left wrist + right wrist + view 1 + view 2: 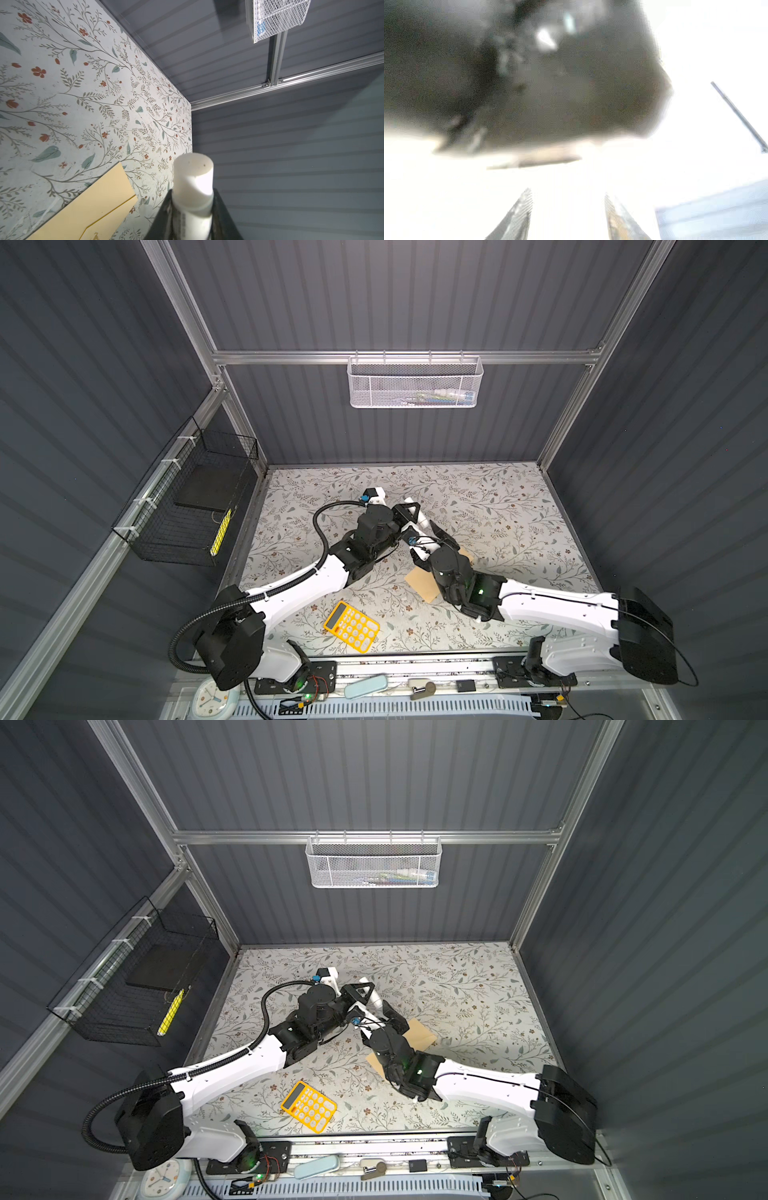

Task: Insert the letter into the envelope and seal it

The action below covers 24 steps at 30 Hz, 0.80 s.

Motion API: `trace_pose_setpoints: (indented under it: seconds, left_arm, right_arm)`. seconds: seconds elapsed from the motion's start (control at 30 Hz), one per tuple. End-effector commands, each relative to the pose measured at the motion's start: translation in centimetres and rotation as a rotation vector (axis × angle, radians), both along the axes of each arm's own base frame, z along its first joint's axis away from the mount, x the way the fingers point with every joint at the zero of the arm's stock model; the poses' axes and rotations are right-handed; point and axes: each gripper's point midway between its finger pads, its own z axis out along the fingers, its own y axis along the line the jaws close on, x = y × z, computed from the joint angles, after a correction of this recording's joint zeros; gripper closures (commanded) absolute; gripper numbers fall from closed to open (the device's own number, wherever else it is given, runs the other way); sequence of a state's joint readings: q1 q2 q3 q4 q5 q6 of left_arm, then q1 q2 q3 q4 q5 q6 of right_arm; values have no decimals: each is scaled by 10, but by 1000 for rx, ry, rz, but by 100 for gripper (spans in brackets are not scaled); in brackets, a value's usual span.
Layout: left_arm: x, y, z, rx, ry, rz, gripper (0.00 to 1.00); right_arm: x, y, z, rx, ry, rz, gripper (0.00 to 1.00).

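The tan envelope point(424, 587) lies flat on the flowered table point(519, 510), mostly under my right wrist; it also shows in a top view point(422, 1031) and in the left wrist view point(93, 205). The letter is out of view. My left gripper point(405, 510) point(192, 193) is shut on a white glue-stick tube point(419, 514) point(194, 176), held above the table. My right gripper point(437, 531) point(569, 199) stands open right at the tube's near end. The right wrist view is washed out by glare, so I cannot see what lies between those fingers point(525, 207).
A yellow calculator point(352, 626) lies near the front edge. A white mesh basket point(415, 381) hangs on the back wall and a black wire basket point(187, 506) on the left wall. The two wrists are close together at mid-table.
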<state>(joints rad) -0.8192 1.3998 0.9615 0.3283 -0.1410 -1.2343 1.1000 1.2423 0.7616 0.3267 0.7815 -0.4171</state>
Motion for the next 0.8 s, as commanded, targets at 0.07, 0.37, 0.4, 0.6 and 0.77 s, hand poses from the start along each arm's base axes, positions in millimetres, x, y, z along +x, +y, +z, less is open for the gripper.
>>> trace_pose_setpoints:
  seconds: [0.07, 0.37, 0.4, 0.6, 0.77]
  left_arm:
    - [-3, 2, 45, -104, -115, 2, 100]
    - [-7, -2, 67, -159, -266, -33, 100]
    - [-8, -1, 70, -170, -289, -31, 100]
    - [-11, -7, 92, -229, -417, -64, 100]
    - [-16, -11, 102, -268, -475, -88, 100]
  right_arm:
    - [-31, -16, 21, 313, 178, 115, 15]
    - [-54, -75, 64, 911, 428, 203, 1]
    - [-53, -81, 68, 974, 459, 193, 1]
    - [-56, -88, 95, 1226, 640, 274, 1]
    - [-45, -88, 107, 1520, 768, 443, 1]
